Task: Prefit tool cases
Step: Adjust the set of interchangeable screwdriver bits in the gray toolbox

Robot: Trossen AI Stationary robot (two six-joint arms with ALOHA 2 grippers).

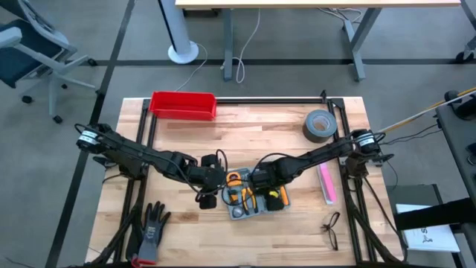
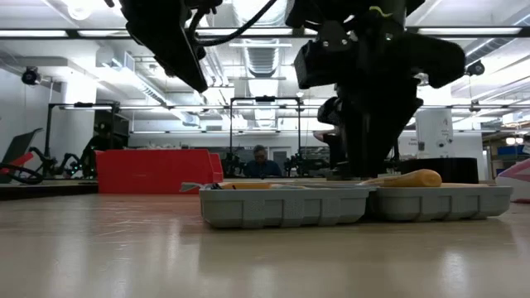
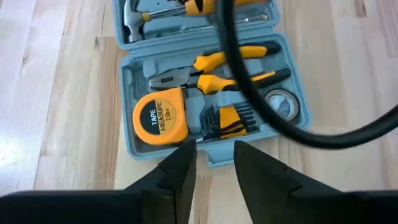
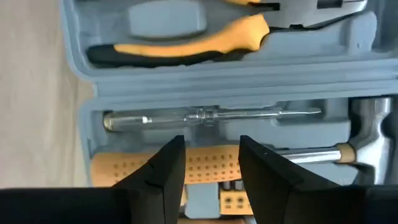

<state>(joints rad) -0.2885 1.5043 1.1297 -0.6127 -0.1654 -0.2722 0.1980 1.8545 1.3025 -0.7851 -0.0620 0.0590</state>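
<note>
Wood table [image 1: 186,134]: both end effectors [image 3: 215,168] [image 4: 211,163] part-open, empty, right one over open tool case [image 1: 249,197], left one beside it.

One tool case [image 1: 249,195], one red bin [image 1: 183,105], one tape roll [image 1: 319,125], one glove [image 1: 153,225]

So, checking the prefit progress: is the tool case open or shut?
Open. The tool case lies spread flat on the table, both halves facing up, with tape measure, pliers and hex keys showing in their slots.
</note>
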